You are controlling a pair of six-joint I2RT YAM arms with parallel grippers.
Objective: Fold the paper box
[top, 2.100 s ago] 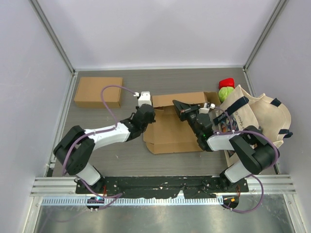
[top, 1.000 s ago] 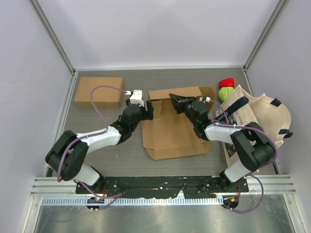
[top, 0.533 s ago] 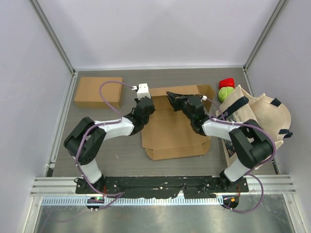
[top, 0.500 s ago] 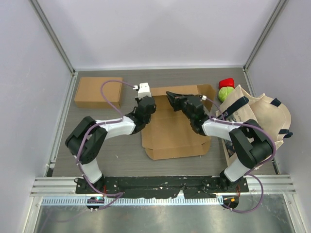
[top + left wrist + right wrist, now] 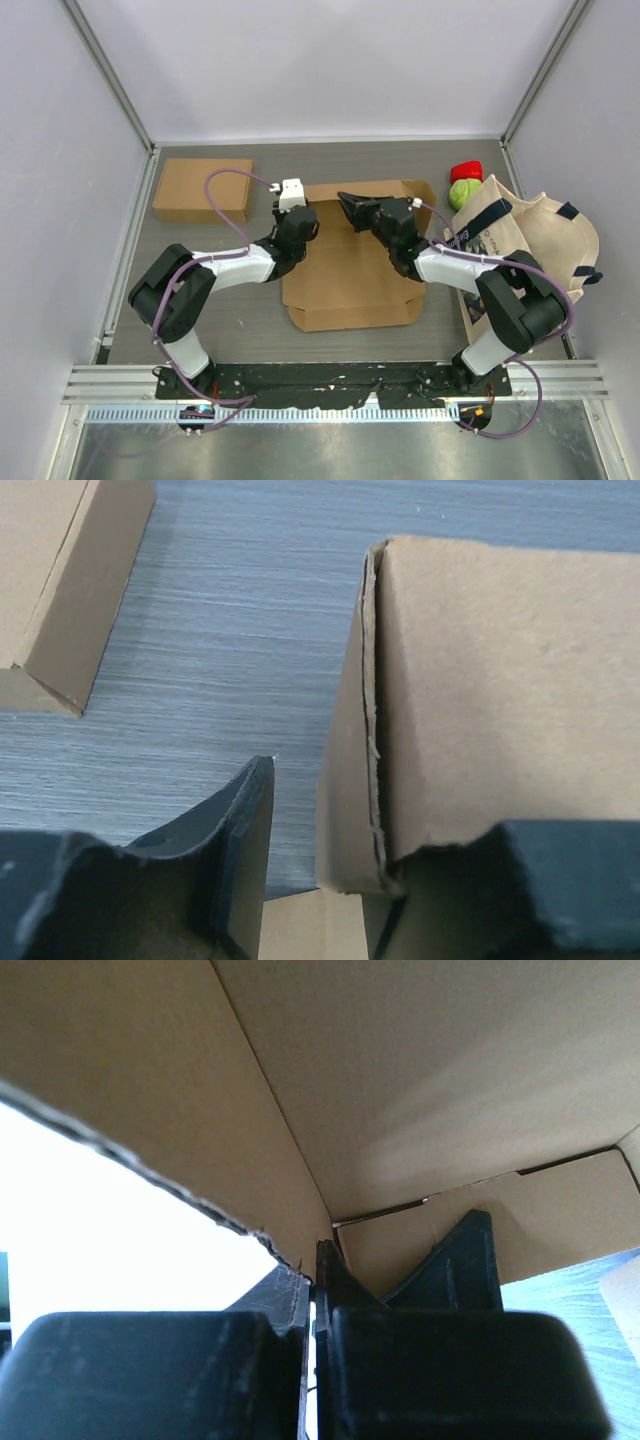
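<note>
A: Where is the box (image 5: 350,280)?
B: Middle of the table (image 5: 240,320), mostly flat, with its far flap tilted up.
A: Right gripper (image 5: 347,204)?
B: Clenched on that far flap. The card runs down between its fingers.
A: Left gripper (image 5: 390,795)?
B: At the box's far-left corner. Jaws parted astride a side wall. The card lies against one finger and the other stands clear, so it is not pinching.
A: Anything else?
B: A carton (image 5: 203,188) at the far-left corner and a bag (image 5: 535,235) at the right edge.

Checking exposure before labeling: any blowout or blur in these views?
Right wrist: area left of the paper box flap blown out white, right tool soft. Left wrist: even light, box edge sharp, left tool slightly blurred. Top external: even, sharp.
</note>
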